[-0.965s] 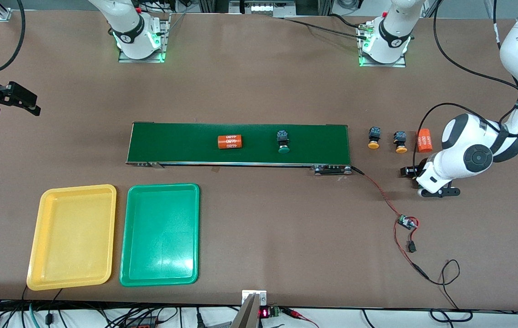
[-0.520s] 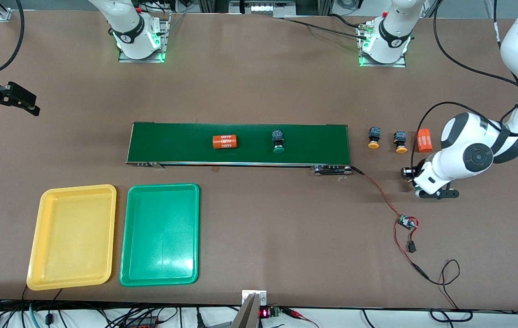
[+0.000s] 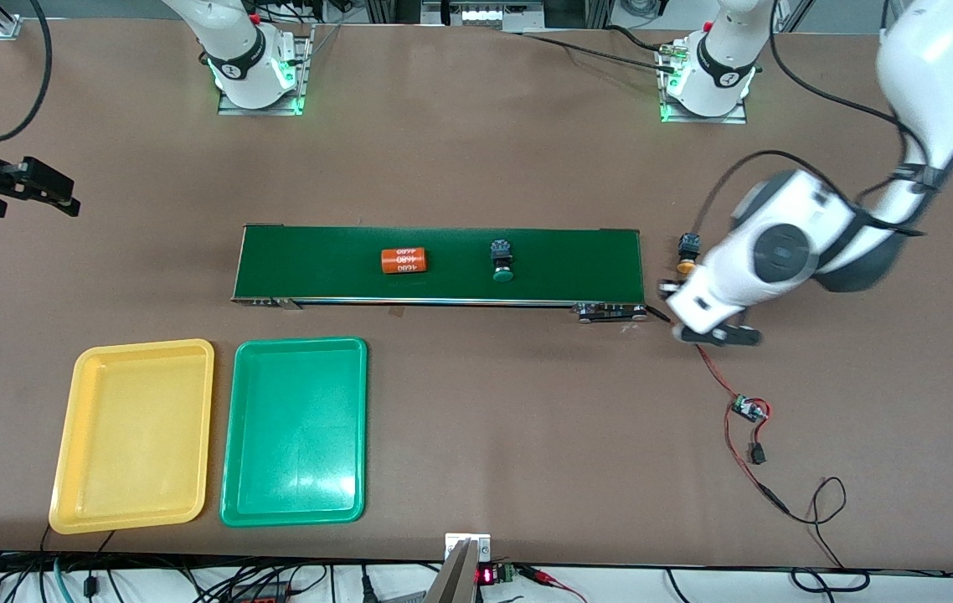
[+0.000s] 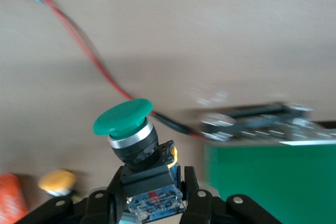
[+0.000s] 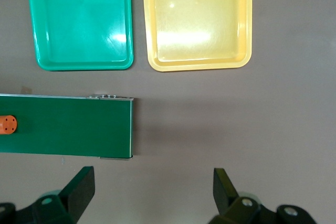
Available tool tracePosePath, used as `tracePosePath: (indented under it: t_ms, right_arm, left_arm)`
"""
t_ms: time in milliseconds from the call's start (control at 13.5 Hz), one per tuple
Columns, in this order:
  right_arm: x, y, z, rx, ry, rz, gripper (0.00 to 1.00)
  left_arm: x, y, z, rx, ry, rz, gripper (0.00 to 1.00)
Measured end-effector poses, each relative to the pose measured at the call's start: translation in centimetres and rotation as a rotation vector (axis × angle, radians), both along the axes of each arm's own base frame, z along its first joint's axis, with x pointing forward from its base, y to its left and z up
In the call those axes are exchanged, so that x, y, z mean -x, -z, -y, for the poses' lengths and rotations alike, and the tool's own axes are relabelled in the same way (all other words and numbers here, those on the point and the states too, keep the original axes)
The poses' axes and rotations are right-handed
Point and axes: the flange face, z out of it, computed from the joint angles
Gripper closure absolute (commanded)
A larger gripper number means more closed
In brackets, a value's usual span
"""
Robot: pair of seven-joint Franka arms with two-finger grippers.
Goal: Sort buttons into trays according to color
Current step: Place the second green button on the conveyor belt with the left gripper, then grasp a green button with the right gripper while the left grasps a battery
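My left gripper (image 3: pixel 698 322) hangs over the table just off the conveyor's end nearest the left arm. It is shut on the black-blue body of a green-capped button (image 4: pixel 126 124), cap pointing away from the fingers (image 4: pixel 190 184). A second green-capped button (image 3: pixel 502 260) rides on the belt. One yellow-capped button (image 3: pixel 687 251) stands on the table beside that belt end, partly covered by the left arm. The yellow tray (image 3: pixel 133 435) and green tray (image 3: pixel 294 431) lie side by side, nearer the front camera, toward the right arm's end. My right gripper (image 3: pixel 33 188) waits open above that end of the table.
The dark-green conveyor belt (image 3: pixel 443 264) carries an orange "4680" cylinder (image 3: pixel 404 260). A red wire (image 3: pixel 715 368) runs from the belt's end to a small circuit board (image 3: pixel 749 409). Another orange cylinder (image 4: pixel 10 198) shows in the left wrist view.
The left arm has swung from beside the orange cylinder to the conveyor's end, its gripper closing on the green button. Cylinder and button on the belt have moved toward the right arm's end.
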Motion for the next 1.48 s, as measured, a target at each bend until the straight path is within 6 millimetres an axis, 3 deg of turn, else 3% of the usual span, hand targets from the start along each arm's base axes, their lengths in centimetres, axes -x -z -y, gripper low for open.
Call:
tracePosePath:
  t_ms: [223,297,445,594,668,742,817,891,1262,1485]
  right_arm:
    - [-0.9,1.9,-0.2,-0.001,-0.004,-0.030,0.00]
    - [-1.1,2.4,-0.2,-0.002,-0.004,-0.037,0.00]
    - [-1.5,3.2,-0.2,-0.002,-0.006,-0.046,0.00]
    - [-2.2,3.9,-0.7,-0.002,-0.015,-0.038,0.00]
    - [-2.4,4.5,-1.0,-0.002,-0.020,-0.043,0.00]
    - [-2.7,5.1,-1.2,-0.003,-0.023,-0.051,0.00]
    - [-2.8,5.5,-1.3,-0.003,-0.025,-0.058,0.00]
    - [-2.9,5.8,-1.6,-0.003,-0.030,-0.064,0.00]
    - [-2.9,6.0,-3.9,-0.002,-0.070,-0.071,0.00]
    - [-2.9,6.8,-4.5,-0.002,-0.073,-0.091,0.00]
  left_arm:
    - [5.0,0.5,10.6,-0.029,0.005,0.001,0.76]
    - [6.3,0.7,12.8,-0.031,0.005,0.001,0.75]
    - [7.6,1.5,15.1,-0.017,0.003,0.006,0.75]
    - [8.1,3.2,16.3,-0.009,0.007,0.013,0.74]
    - [8.1,4.2,16.6,-0.002,0.003,0.018,0.68]
    - [8.1,5.0,16.8,0.004,-0.004,0.024,0.48]
    - [8.2,5.7,17.0,0.005,-0.005,0.026,0.13]
    - [8.3,6.0,17.3,0.005,-0.003,0.027,0.00]
    - [7.6,5.4,17.1,0.009,-0.017,0.044,0.00]
    - [6.1,1.9,17.5,0.017,-0.053,0.068,0.00]
